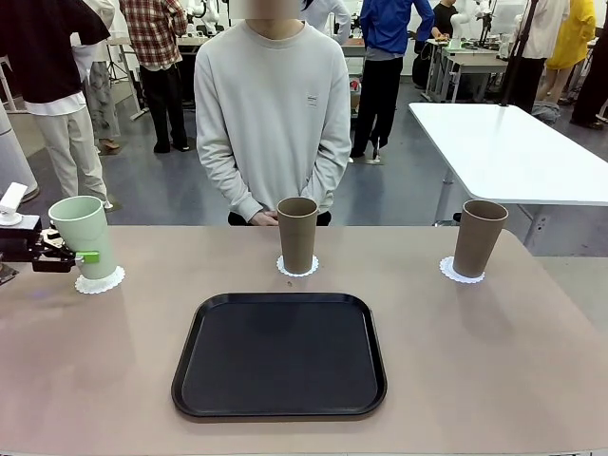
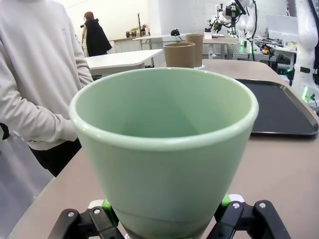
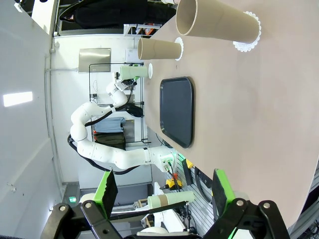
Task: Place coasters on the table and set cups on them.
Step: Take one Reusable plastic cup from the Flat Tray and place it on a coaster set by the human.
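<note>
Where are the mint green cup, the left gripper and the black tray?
mint green cup (image 1: 84,236), front view, on its side wall.
left gripper (image 1: 74,255), front view, between its fingertips at the cup.
black tray (image 1: 279,356), front view, on its flat bottom.

Grey floor (image 1: 180,195), smooth, evenly lit, slight sheen. Open hall.

Far right: white table (image 1: 518,152) with rounded corner, on thin legs, bare top. Beyond it, farther right, desks (image 1: 470,59) carrying gear.

Far left and centre back: several people standing, one in a plaid shirt (image 1: 152,28), one in blue (image 1: 389,24), one in yellow (image 1: 573,33) at the far right edge.

Left wrist view: pale wall (image 2: 119,15), a dark-coated person (image 2: 94,36) standing by long white tables (image 2: 122,57).

Right wrist view, rolled sideways: white wall panels (image 3: 27,74), a bright light patch (image 3: 17,98), a grey board (image 3: 94,59).
</note>
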`<state>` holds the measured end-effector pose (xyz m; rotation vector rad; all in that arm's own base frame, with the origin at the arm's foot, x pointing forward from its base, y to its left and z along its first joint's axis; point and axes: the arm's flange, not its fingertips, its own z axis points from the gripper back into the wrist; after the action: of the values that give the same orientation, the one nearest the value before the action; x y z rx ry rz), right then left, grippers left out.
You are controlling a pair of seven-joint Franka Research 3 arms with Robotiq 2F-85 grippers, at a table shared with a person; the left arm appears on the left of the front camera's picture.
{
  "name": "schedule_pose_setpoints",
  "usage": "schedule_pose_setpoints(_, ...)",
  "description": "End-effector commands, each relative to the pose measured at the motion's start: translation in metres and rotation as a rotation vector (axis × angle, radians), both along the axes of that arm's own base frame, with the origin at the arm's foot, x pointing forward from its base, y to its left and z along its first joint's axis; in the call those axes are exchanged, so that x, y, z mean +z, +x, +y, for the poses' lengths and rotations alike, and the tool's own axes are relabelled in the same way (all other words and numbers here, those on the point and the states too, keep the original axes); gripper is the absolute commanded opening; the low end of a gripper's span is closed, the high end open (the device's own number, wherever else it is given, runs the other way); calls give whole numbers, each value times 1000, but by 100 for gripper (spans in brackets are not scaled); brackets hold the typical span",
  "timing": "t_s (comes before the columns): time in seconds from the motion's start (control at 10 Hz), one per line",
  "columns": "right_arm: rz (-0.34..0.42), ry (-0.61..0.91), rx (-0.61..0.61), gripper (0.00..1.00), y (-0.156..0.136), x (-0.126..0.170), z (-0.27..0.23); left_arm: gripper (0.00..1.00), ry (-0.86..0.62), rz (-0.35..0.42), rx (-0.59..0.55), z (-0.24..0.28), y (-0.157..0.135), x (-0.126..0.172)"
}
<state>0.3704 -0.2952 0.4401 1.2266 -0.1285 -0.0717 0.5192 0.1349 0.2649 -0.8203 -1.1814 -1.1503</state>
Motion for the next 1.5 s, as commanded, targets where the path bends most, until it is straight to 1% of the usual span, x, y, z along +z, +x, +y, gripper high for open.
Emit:
schedule_pose_setpoints(0.0, 1, 1, -1, 100, 0, 1, 1, 84, -16, -23, -20, 3, 6, -7)
schedule_pose_setpoints(0.3, 1, 1, -1, 100, 0, 1, 1, 84, -20, -15, -22, 5, 6, -17)
schedule_pose_setpoints(1.0, 1, 1, -1, 100, 0, 1, 1, 84, -30, -3, -20, 6, 5, -20)
schedule_pose_setpoints(1.4, 1, 1, -1, 100, 0, 1, 1, 84, -25, 16, -13, 8, 6, -23)
